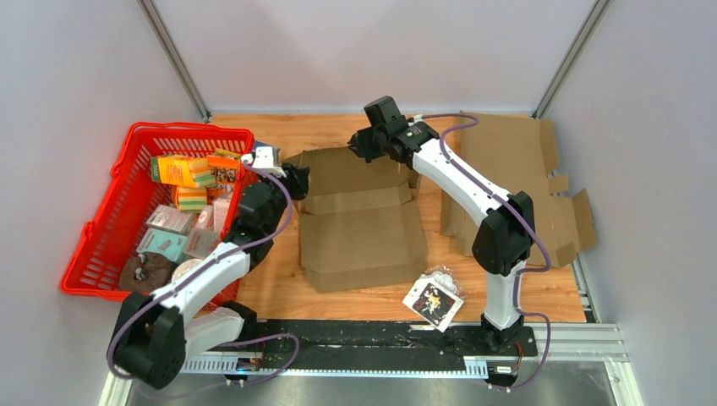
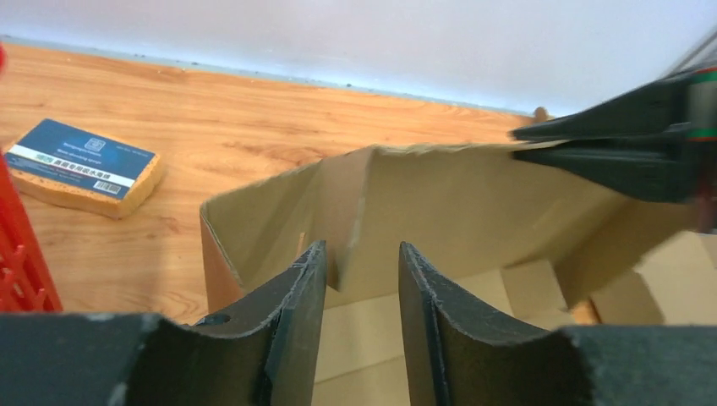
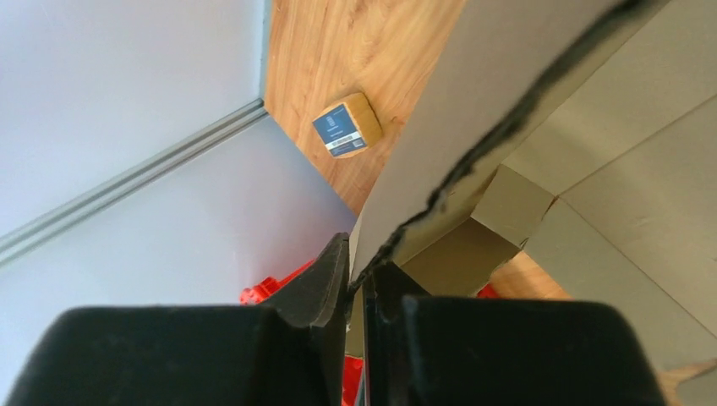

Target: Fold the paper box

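From above, the paper box [image 1: 359, 216] lies half-open in the middle of the wooden table [image 1: 270, 292], its rear wall raised. At its 9 o'clock stands a red basket [image 1: 190, 128] crowded with goods: an orange carton [image 1: 173, 171], a striped sponge [image 1: 193, 197], pale packets [image 1: 165, 241] and a dark round item [image 1: 145, 272]. The left gripper [image 1: 296, 180] sits at the box's 10 o'clock corner and the right gripper [image 1: 359, 144] at its 12 o'clock edge. Flat cardboard [image 1: 516, 161] lies at 3 o'clock and a printed pouch [image 1: 433, 298] at 5 o'clock.

The left wrist view shows the left gripper [image 2: 362, 279] parted, with nothing pinched; the box wall [image 2: 440, 203] stands just beyond. A blue-labelled sponge [image 2: 84, 165] rests on the table at 9 o'clock. The right gripper [image 2: 634, 144] bites the wall's top edge at 3 o'clock.

In the right wrist view, the right gripper [image 3: 359, 283] is clamped on the box's wall edge [image 3: 507, 85]. The same sponge [image 3: 347, 125] lies at 12 o'clock.
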